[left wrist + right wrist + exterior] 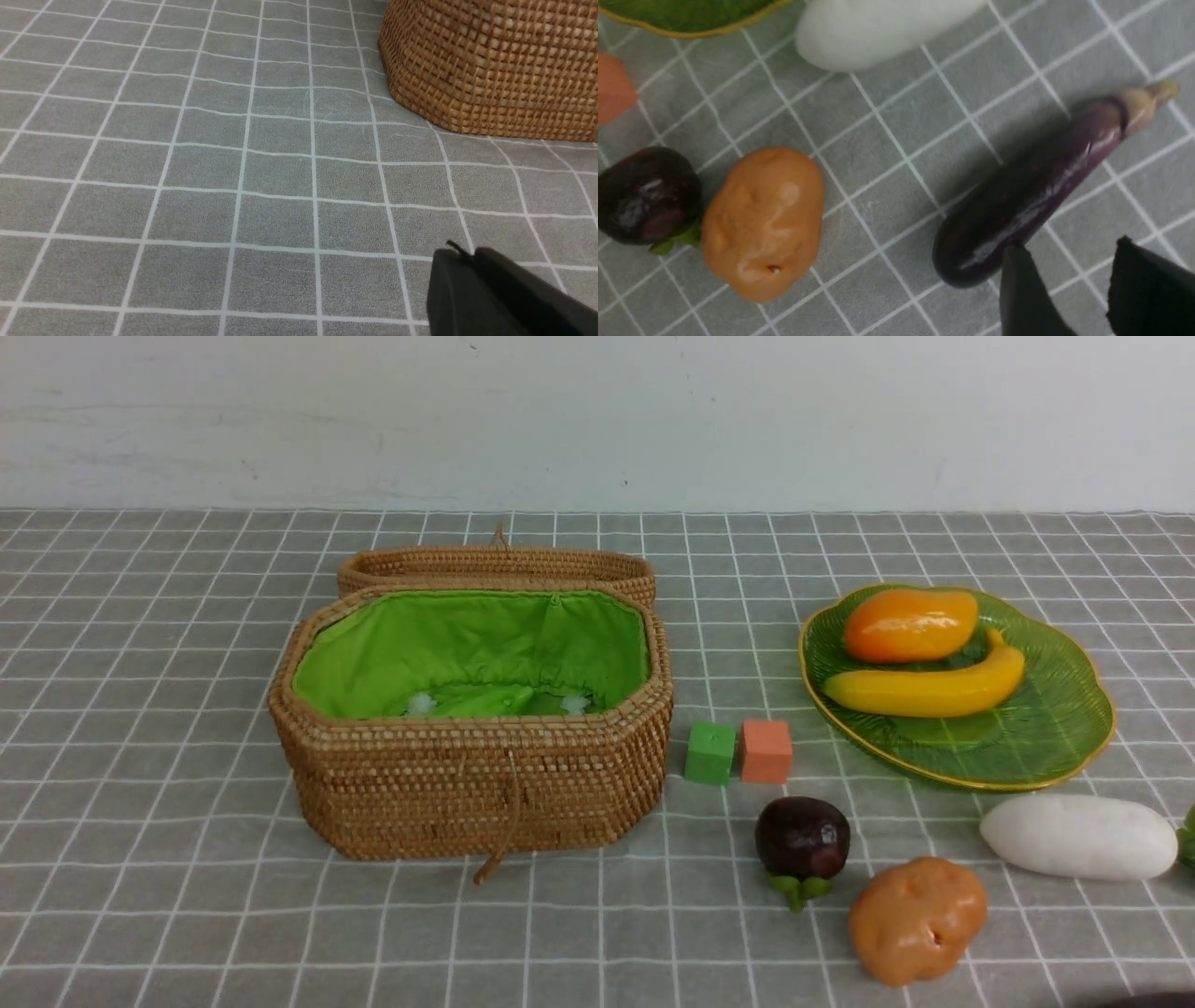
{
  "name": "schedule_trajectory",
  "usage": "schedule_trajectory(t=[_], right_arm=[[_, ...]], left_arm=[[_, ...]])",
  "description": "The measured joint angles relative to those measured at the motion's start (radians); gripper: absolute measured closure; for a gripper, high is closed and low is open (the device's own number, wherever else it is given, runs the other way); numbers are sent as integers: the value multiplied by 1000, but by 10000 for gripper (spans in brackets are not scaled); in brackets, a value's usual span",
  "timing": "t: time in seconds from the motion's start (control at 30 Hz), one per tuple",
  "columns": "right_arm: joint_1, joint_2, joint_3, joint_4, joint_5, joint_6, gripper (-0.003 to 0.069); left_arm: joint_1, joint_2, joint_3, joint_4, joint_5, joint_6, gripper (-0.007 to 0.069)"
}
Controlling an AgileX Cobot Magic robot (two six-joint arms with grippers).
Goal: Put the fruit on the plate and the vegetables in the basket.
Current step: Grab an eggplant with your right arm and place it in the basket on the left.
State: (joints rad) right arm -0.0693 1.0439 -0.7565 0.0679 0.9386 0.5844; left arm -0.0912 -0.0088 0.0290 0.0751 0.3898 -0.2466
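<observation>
The woven basket (pixel 467 784) with green lining stands open at centre left. A light-green shape (pixel 481 700) lies in its bottom, hard to tell from the cloth. The green plate (pixel 1046 737) at the right holds a mango (pixel 910 625) and a banana (pixel 929 689). On the cloth in front lie a mangosteen (pixel 801 838), a potato (pixel 917 919) and a white radish (pixel 1078 836). My right gripper (pixel 1069 245) is open and empty, one finger beside a purple eggplant (pixel 1031 196), with the potato (pixel 763 221) and mangosteen (pixel 647 193) further off. My left gripper (pixel 465 252) is shut and empty over bare cloth near the basket (pixel 490 65).
The basket's woven lid (pixel 495 565) lies just behind it. A green cube (pixel 710 752) and an orange cube (pixel 766 750) sit between basket and plate. A grey checked cloth covers the table, and a white wall stands at the back.
</observation>
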Motion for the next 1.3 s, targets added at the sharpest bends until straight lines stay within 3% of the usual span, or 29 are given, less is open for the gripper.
schedule_trajectory(t=[0.07,0.17,0.3,0.47,0.63,0.77,1.03,1.27,1.3], right_arm=[[0,72,17,2,-7,110,321],[0,150,22,3,-37,170,249],[0,262,23,19,-109,193,137],[0,397,23,41,-171,214,76],[0,477,23,47,-186,219,123],[0,492,23,50,-192,218,255],[0,377,8,52,-143,133,254],[35,209,-146,183,-124,-91,255],[81,197,-216,267,-144,-198,255]], left_arm=[[0,0,0,6,0,0,585],[0,0,0,15,0,0,585],[0,0,0,17,0,0,585],[0,0,0,21,0,0,585],[0,0,0,21,0,0,585],[0,0,0,21,0,0,575],[0,0,0,23,0,0,573],[0,0,0,24,0,1,566],[0,0,0,24,0,1,565]])
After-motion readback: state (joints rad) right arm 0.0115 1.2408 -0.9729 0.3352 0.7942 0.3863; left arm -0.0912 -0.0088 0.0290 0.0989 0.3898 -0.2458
